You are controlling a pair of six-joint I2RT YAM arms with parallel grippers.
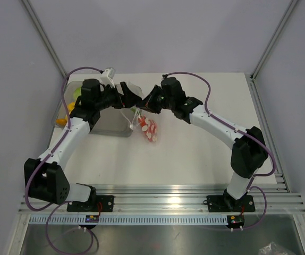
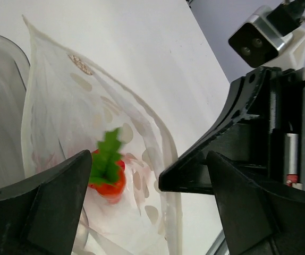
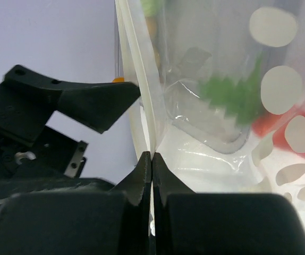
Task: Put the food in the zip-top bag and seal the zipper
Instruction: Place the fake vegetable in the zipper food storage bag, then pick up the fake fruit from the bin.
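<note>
The clear zip-top bag with white dots (image 1: 133, 90) hangs between my two grippers, its lower end (image 1: 150, 130) down at the table. In the left wrist view the bag (image 2: 67, 106) stands open, and a red food piece with green leaves (image 2: 108, 178) is inside its mouth, blurred. My left gripper (image 2: 147, 180) is open and empty, its fingers (image 2: 41, 212) on either side of the bag mouth. My right gripper (image 3: 151, 159) is shut on the pale zipper strip (image 3: 136, 79) at the bag's edge. The red piece also shows through the bag in the right wrist view (image 3: 280, 125).
A grey translucent bin (image 1: 110, 129) stands at the left behind the bag, with green (image 1: 77, 91) and yellow (image 1: 62, 121) toy foods beside my left arm. Its rim shows in the left wrist view (image 2: 3, 48). White walls and metal posts surround the table.
</note>
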